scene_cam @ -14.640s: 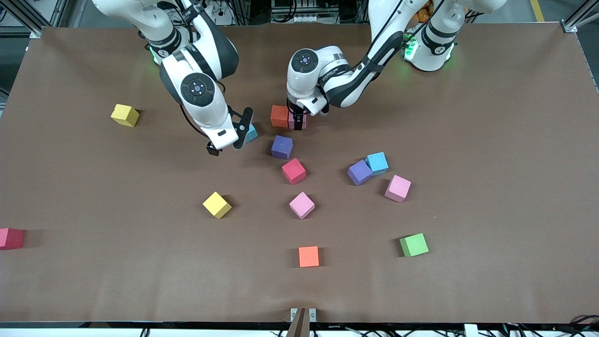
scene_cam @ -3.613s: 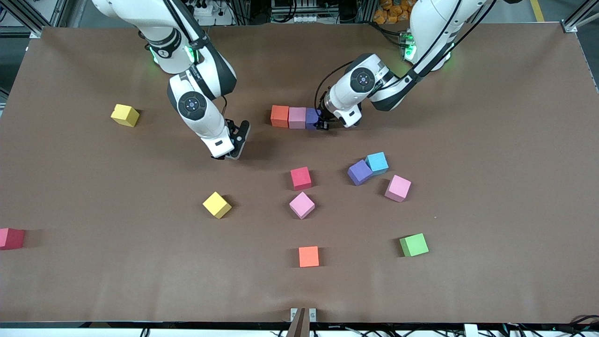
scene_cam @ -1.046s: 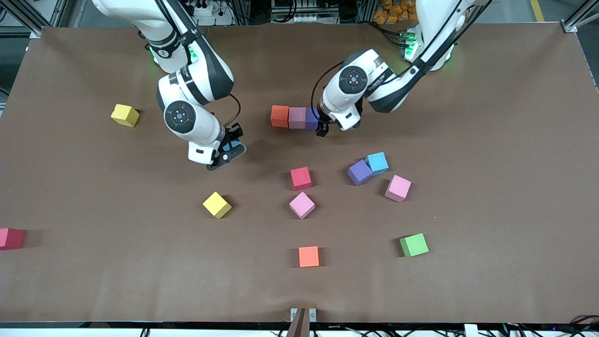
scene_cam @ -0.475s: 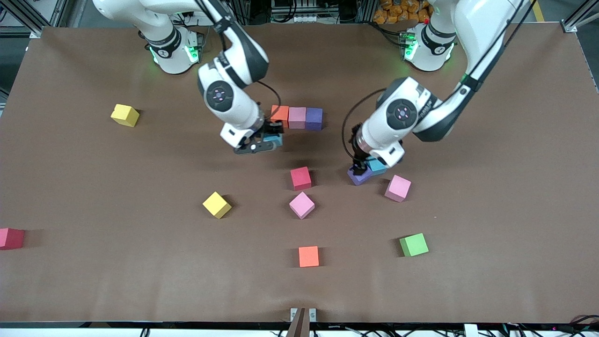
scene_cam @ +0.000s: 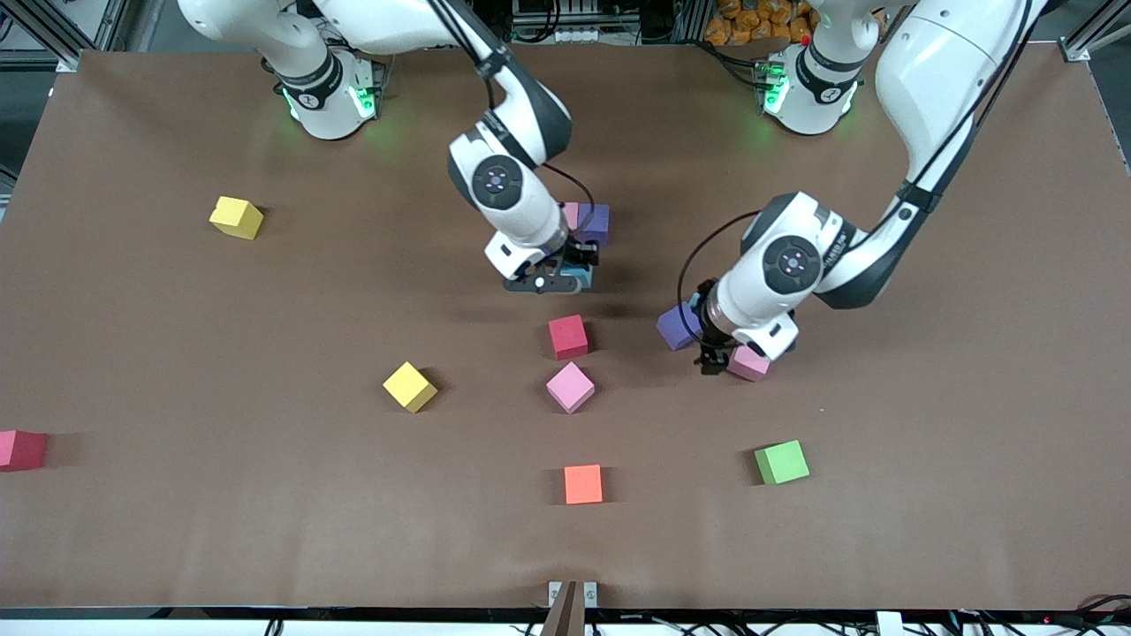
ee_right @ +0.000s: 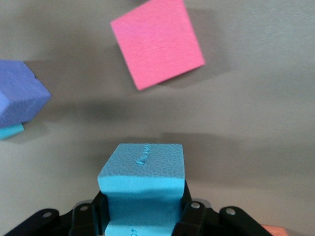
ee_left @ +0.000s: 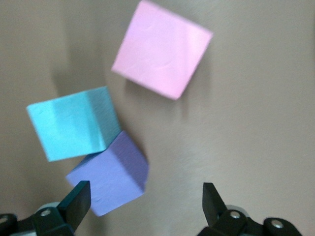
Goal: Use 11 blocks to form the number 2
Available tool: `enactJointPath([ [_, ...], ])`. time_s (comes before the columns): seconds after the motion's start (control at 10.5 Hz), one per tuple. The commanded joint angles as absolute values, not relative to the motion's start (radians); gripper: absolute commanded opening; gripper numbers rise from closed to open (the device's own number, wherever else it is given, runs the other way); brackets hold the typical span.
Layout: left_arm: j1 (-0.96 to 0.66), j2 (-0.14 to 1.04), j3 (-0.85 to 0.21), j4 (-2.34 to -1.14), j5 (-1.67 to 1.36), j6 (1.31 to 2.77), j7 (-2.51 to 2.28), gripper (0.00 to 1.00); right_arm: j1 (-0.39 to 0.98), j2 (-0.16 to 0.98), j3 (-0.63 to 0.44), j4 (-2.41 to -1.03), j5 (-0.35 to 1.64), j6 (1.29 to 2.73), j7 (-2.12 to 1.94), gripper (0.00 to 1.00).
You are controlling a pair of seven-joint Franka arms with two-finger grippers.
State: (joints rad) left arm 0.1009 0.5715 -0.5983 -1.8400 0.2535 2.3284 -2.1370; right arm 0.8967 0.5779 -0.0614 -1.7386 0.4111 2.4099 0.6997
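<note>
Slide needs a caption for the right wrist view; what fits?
Right gripper shut on a light blue block above the brown table, red block ahead.

Both arms are showing glossy white rounded shells with dark grey joint sections between links. Right arm [scene_cam: 495,115], upper middle of the front frame: round dark cap with a small purple-lit centre on the wrist housing; thin black cable looping off that housing. Left arm [scene_cam: 884,177], upper right of the frame: same round dark cap, black cable arcing from the wrist, another black cable running along the large white upper link. Green lights are glowing on both white cylindrical bases at the top edge. Both wrist views are showing matte black finger mounts with small silver screw heads along the bottom edge.
</note>
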Motion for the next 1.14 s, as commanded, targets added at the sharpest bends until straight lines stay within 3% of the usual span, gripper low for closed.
enactJointPath([
  [0.0, 0.095, 0.588, -0.58, -1.801, 0.278, 2.306, -2.047, 1.0, 0.936, 0.634, -0.094, -1.657, 0.413, 2.392, 0.764, 0.0],
  [1.05, 0.083, 0.63, -0.584, -1.772, 0.265, 2.304, -1.853, 1.0, 0.98, 0.632, -0.08, -1.729, 0.347, 2.376, 0.896, 0.0],
])
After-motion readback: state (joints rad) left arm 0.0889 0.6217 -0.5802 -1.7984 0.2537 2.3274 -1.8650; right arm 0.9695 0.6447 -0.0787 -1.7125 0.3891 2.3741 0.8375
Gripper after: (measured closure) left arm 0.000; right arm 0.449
